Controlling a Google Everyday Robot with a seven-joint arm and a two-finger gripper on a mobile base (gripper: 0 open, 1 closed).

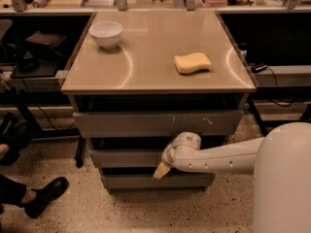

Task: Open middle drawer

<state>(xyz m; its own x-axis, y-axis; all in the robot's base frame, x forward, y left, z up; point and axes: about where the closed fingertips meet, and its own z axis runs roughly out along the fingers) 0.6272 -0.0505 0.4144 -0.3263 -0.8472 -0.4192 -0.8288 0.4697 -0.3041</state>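
Note:
The cabinet has three grey handleless drawer fronts. The middle drawer [125, 158] is the mid-sized front, below the wide top front [146, 123] with pale scratch marks and above the narrow bottom front [141, 181]. My gripper [162, 170] reaches in from the right on a white arm. It sits against the lower edge of the middle drawer, at the gap above the bottom front, near the cabinet's centre. The wrist [183, 147] covers part of the middle drawer's right half.
A white bowl [106, 34] and a yellow sponge [192, 62] lie on the cabinet top [150, 42]. A person's black shoe [44, 196] is on the floor at the left. Dark shelving and cables flank the cabinet. My white arm body [284, 178] fills the lower right.

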